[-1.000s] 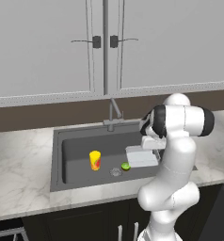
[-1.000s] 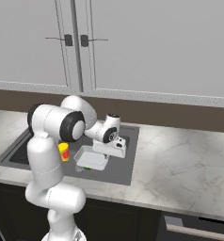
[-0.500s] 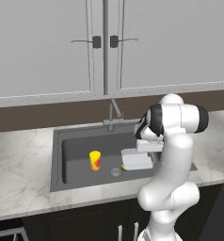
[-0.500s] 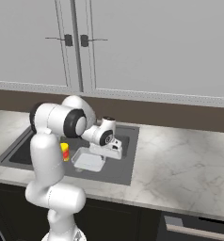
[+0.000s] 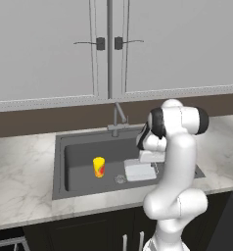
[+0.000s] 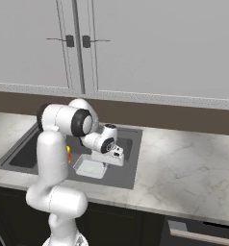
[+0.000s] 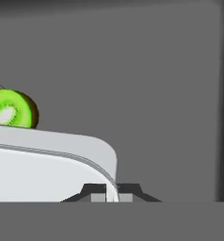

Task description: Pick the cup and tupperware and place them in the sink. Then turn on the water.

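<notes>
Marble counter [image 5: 20, 171] carries the recessed dark sink [image 5: 79, 142]. On the sink floor: yellow cup [image 5: 99, 167], upright, left of centre; pale tupperware [image 5: 140, 171] to its right (well short of the right wall); halved kiwi [image 7: 11, 109] just beside the tupperware.

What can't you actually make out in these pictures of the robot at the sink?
- Whether the tupperware touches the sink floor: the arm covers its right end in the left base view.
- The cup: in the right base view the arm hides all but a sliver.
- The kiwi half: in the hand view the tupperware's rim covers its lower part.
- The gripper: shut on the tupperware's rim, fingertips cut off at the bottom of the hand view.
</notes>
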Tool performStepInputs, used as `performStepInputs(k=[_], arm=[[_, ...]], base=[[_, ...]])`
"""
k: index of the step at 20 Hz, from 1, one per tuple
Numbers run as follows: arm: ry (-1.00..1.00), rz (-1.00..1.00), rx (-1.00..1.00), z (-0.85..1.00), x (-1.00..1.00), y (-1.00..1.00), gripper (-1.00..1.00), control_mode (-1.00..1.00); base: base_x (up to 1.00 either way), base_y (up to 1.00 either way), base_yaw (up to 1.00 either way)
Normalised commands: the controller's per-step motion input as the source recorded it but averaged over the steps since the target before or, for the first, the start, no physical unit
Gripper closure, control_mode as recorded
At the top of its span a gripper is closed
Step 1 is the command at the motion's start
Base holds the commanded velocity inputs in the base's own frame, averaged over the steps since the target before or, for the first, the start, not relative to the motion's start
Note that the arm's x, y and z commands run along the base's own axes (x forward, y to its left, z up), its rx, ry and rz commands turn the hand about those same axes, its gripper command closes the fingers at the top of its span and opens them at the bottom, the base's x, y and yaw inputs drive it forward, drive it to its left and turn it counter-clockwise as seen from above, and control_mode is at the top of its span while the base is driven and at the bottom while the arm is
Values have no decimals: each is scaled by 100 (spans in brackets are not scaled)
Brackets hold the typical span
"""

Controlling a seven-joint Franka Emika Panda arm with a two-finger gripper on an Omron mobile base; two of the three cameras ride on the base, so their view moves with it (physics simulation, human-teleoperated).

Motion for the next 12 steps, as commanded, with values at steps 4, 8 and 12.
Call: performStepInputs(k=[4,8,12], arm=[[0,0,0,-31,17,0,100,-100],[0,0,0,-30,18,0,100,-100],[0,0,0,-31,16,0,100,-100]], base=[[0,0,0],[0,0,0],[0,0,0]])
